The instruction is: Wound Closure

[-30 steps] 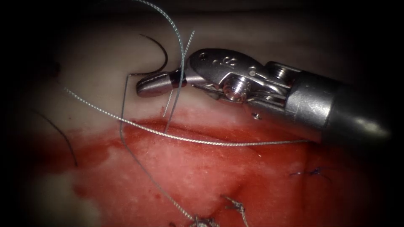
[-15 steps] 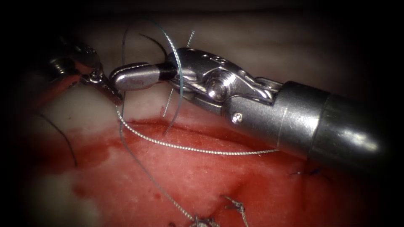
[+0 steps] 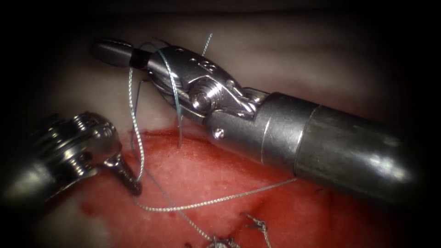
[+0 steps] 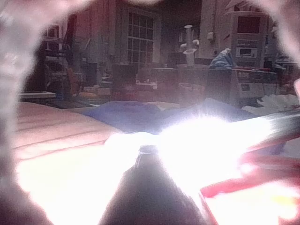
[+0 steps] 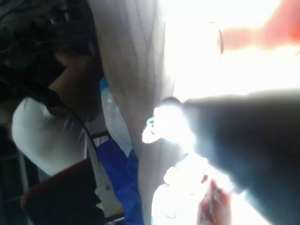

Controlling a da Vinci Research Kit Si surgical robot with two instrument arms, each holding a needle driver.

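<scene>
the tissue [image 3: 285, 55] lies pale at the far side and is stained with red fluid [image 3: 216, 179] at the near side, where the cut runs left to right as a dark red edge below the pale band. the right tool [image 3: 112, 50] comes in from the right on a thick shaft and reaches over the pale tissue to the far left; its jaws are closed, pressed together into one dark rounded tip. a fine dark curve, apparently the needle [image 3: 161, 42], shows just behind those jaws at their base, but whether the jaws hold it, and where along its curve, i cannot tell; it lies above the tissue, not in it. thread [image 3: 134, 119] is draped over the right tool's wrist and drops from there in a twisted strand toward the left tool [image 3: 131, 181], which enters from the near left. the left tool's slim jaws are closed on that thread, close above the red part of the tissue. from there the thread runs right in a shallow arc across the red fluid and passes beneath the right tool's shaft. another strand goes near and right to a knot [image 3: 220, 241] at the near edge, with cut ends of thread [image 3: 257, 225] beside it.
</scene>
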